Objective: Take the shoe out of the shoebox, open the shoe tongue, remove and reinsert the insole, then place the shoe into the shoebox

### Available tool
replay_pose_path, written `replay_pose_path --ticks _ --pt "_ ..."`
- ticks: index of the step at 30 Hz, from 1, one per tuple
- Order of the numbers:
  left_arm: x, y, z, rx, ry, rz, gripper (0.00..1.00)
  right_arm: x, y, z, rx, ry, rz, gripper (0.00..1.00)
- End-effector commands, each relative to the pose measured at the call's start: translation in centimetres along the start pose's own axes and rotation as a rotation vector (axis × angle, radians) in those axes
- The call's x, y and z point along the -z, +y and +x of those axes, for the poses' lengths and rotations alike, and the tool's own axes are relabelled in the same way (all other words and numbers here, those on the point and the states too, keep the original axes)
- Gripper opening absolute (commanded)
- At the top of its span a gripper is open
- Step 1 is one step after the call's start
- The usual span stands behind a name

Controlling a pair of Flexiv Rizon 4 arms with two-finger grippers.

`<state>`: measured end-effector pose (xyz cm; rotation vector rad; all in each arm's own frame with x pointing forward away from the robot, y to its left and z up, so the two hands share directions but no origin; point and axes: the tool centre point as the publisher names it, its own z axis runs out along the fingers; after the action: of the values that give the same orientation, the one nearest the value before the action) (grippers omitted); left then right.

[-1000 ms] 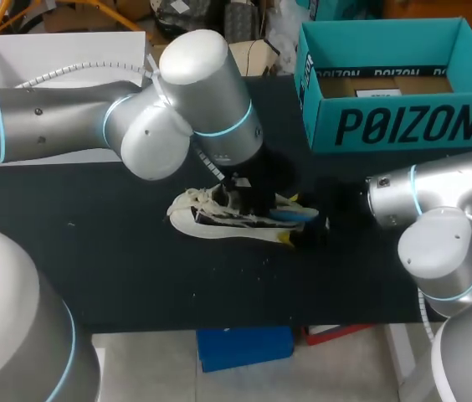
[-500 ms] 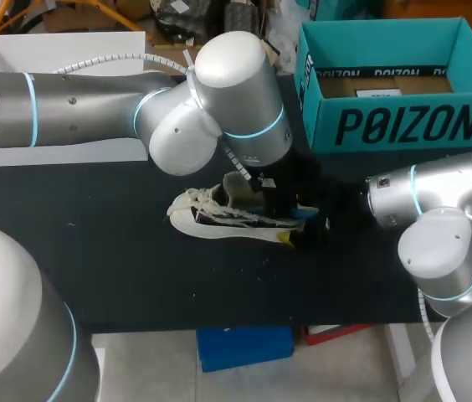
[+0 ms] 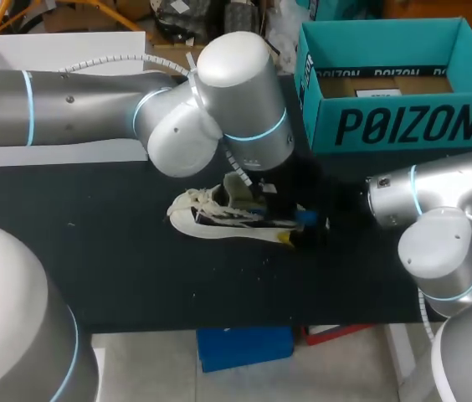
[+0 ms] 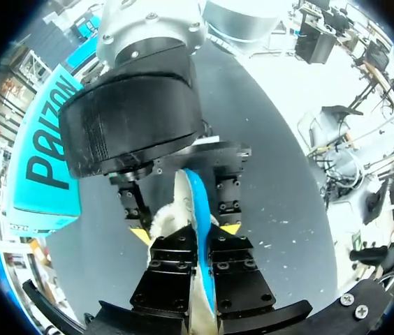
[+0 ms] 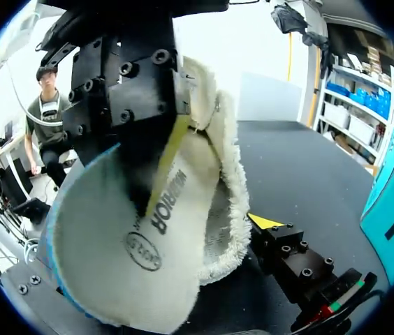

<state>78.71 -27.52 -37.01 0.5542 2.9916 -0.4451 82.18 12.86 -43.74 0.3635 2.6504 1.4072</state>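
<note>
A cream shoe [image 3: 207, 219] lies on the black table [image 3: 135, 276], toe to the left. My left arm reaches over it, and my left gripper [image 4: 195, 246] is shut on the white, blue-edged insole [image 4: 198, 206] at the heel. From the right wrist view the insole [image 5: 141, 237] stands up out of the fuzzy collar [image 5: 230, 181] with my left gripper [image 5: 163, 162] pinching it. My right gripper [image 3: 300, 228] straddles the heel with wide jaws; one yellow-tipped finger [image 5: 268, 223] presses the collar, the other is on the opposite side of the heel. The teal shoebox [image 3: 387, 126] stands open at the back right.
An open white box stands at the back left of the table. The shoebox [image 4: 40, 164] is close behind my right arm [image 3: 437, 218]. Bare black tabletop stretches in front of the shoe and to its left.
My left arm has swung right, from mid-shoe to the heel, and its fingers have closed on the insole. The right arm and the shoe have stayed in place.
</note>
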Motion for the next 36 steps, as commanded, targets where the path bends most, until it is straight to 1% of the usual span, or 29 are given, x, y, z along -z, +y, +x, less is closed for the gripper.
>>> replay_pose_path --ticks 1,4,6,8,9,12,14,16,22,24,25,26,28,36 --pt "2.9 0.3 2.8 -0.003 -0.010 0.029 0.00 -0.3 -0.1 0.0 -0.001 -0.002 0.003 0.00" --pt "4.1 -0.2 4.5 0.006 0.004 0.066 0.00 -0.3 -0.1 0.0 -0.001 -0.002 0.003 0.00" --pt "4.9 -0.7 5.5 0.010 0.021 0.126 0.00 -0.3 -0.1 0.0 -0.001 -0.002 0.003 0.00" --pt "5.9 -1.5 6.4 0.005 0.015 0.142 0.00 -0.3 -0.1 0.0 -0.001 -0.002 0.003 0.00" --pt "6.4 -2.0 6.8 -0.003 0.015 0.164 0.00 -0.3 -0.1 0.0 -0.001 -0.002 0.003 0.00" --pt "7.8 -3.6 7.6 -0.006 0.010 0.205 0.00 -0.3 -0.1 0.0 -0.001 -0.002 0.003 0.00" --pt "8.9 -4.5 8.0 0.005 0.022 0.288 0.00 -0.3 -0.1 0.0 -0.001 -0.002 0.003 0.00" --pt "10.0 -5.6 8.3 0.041 0.012 0.298 0.00 -0.3 -0.1 0.0 -0.001 -0.002 0.003 0.00" --pt "14.3 -8.8 8.8 0.095 -0.016 0.495 0.00 -0.3 -0.1 0.0 -0.001 -0.002 0.003 0.00" --pt "15.9 -9.7 8.6 0.098 -0.019 0.584 0.00 -0.3 -0.1 0.0 -0.001 -0.002 0.003 0.00" --pt "16.7 -10.2 8.5 0.086 -0.020 0.646 0.00 -0.3 -0.1 0.0 -0.001 -0.002 0.003 0.00" --pt "17.5 -10.5 8.4 0.081 0.003 0.719 0.00 -0.3 -0.1 0.0 -0.001 -0.002 0.003 0.00" --pt "18.9 -10.9 8.2 0.031 0.056 0.833 0.00 -0.3 -0.1 0.0 -0.001 -0.002 0.003 0.00" --pt "18.9 -10.9 8.2 0.031 0.056 0.833 0.00 -0.3 -0.1 0.0 -0.001 -0.002 0.003 0.00"
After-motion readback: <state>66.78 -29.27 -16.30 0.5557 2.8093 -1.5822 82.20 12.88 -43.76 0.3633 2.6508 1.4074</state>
